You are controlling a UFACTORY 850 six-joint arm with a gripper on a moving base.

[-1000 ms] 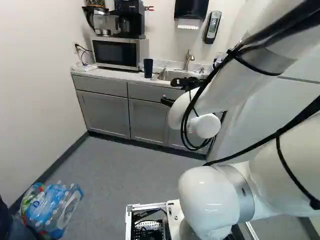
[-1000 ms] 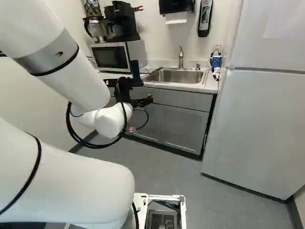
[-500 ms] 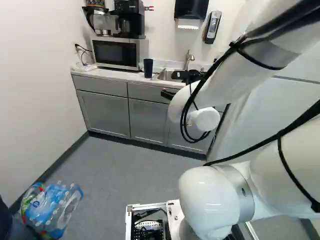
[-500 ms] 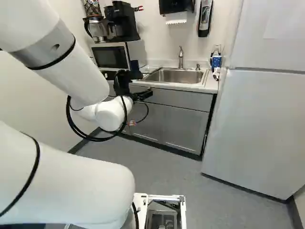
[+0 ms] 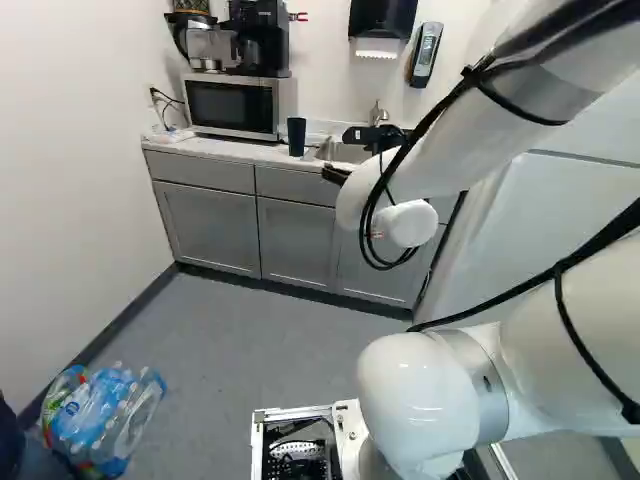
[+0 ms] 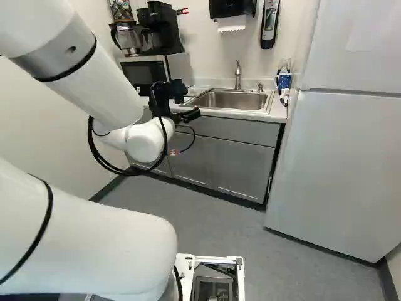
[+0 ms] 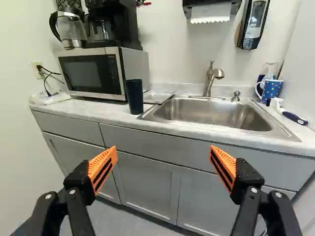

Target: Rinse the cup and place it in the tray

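Taking the sink (image 7: 209,118) as the landmark and facing it from the arm, the microwave (image 7: 93,73) stands on the counter (image 7: 83,109) well to its left, with the coffee maker (image 7: 114,24) on top, then come the dark cup (image 7: 134,97), upright just beside the sink's left edge, and the shallow tray (image 7: 158,96) near that same edge, a little behind the cup. The gripper (image 5: 336,154) is in front of the sink's counter, its fingers spread wide with nothing between them, while the faucet (image 7: 209,81) rises behind the basin and the dotted blue mug (image 7: 271,90) sits to its right.
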